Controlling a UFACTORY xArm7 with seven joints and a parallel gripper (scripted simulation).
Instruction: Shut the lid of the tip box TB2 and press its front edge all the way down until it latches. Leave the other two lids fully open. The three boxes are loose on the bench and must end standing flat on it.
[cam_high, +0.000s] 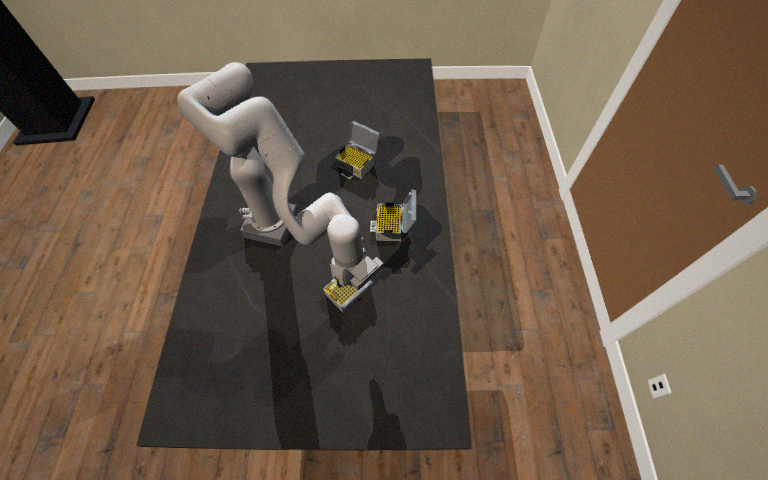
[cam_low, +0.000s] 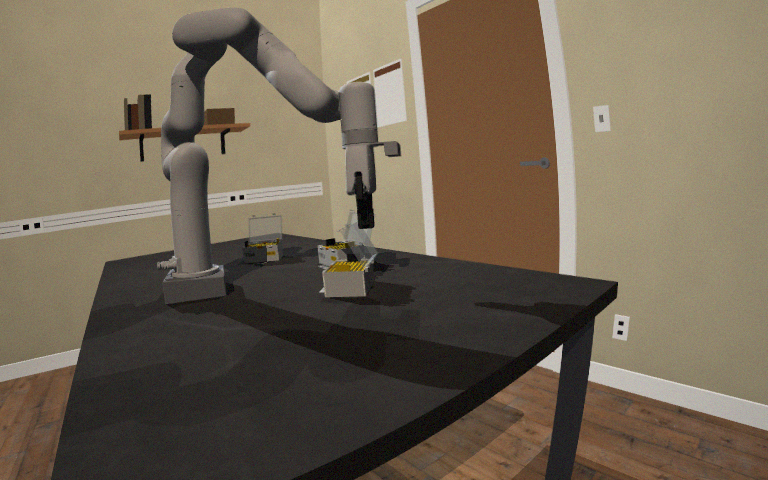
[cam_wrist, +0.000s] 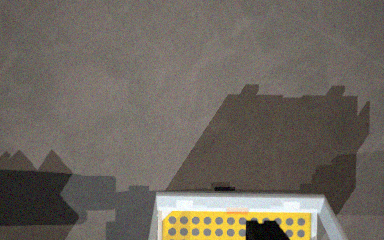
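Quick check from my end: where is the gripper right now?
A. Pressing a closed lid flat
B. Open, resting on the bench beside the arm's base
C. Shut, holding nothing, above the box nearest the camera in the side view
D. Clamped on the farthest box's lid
C: the gripper hangs shut and holding nothing above the near tip box, whose yellow tip rack is still uncovered.

The arm (cam_low: 186, 186) is a chain of thick, rounded tubes in a smooth, pale grey-white shell, with faint seam lines at the joints. Its round foot flares into a ring on a square grey base block (cam_low: 175, 294), with small silvery plugs (cam_high: 244, 212) at the foot's side. The last link narrows to a light grey wrist with a small bracket (cam_low: 389, 148) jutting sideways. The claw (cam_low: 365, 217) is slim and black.
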